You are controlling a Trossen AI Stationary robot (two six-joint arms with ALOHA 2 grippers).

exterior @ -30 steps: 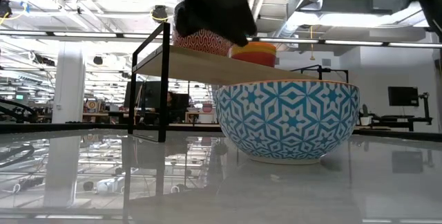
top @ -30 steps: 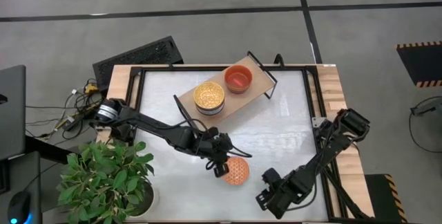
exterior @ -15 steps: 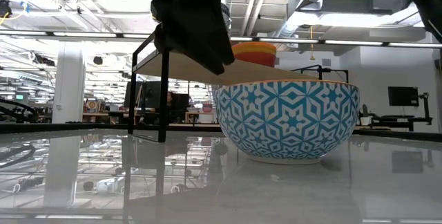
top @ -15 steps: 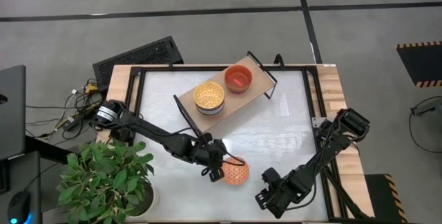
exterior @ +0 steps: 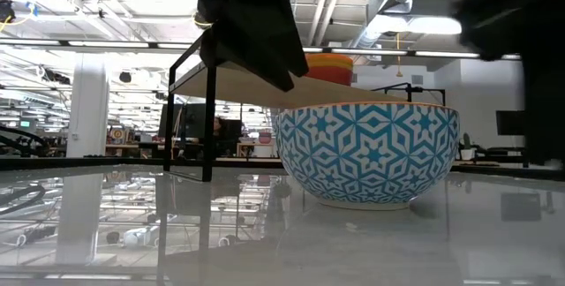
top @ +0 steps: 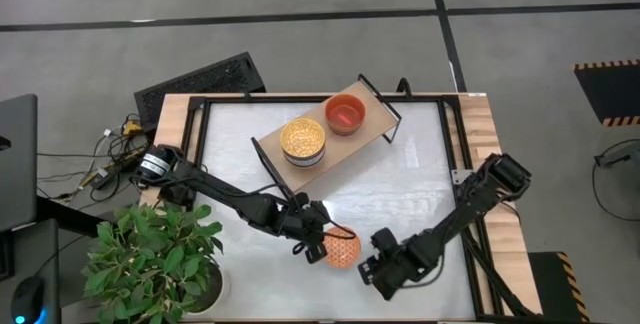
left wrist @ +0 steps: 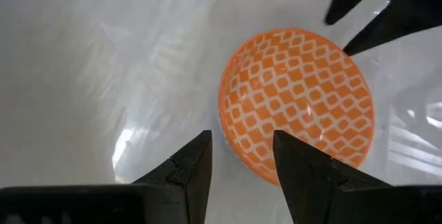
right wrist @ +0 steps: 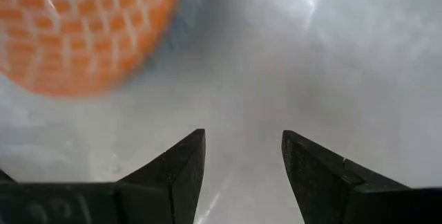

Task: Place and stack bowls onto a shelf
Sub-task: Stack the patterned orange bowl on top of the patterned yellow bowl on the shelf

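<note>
While the left end effector (top: 312, 247) hangs part-open at the orange-lined bowl (top: 342, 248) lower centre, the right end effector (top: 374, 270), wide and empty, has slid closer, suggesting a handover before shelving.

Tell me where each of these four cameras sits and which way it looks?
High: above, looking down on table, shelf, both arms.
Low: at tabletop height, level across; bowl right of centre, arm above.
Left wrist: on left arm, looks past open left gripper at bowl.
Right wrist: past open right gripper at bowl's edge.
All four share the bowl.
</note>
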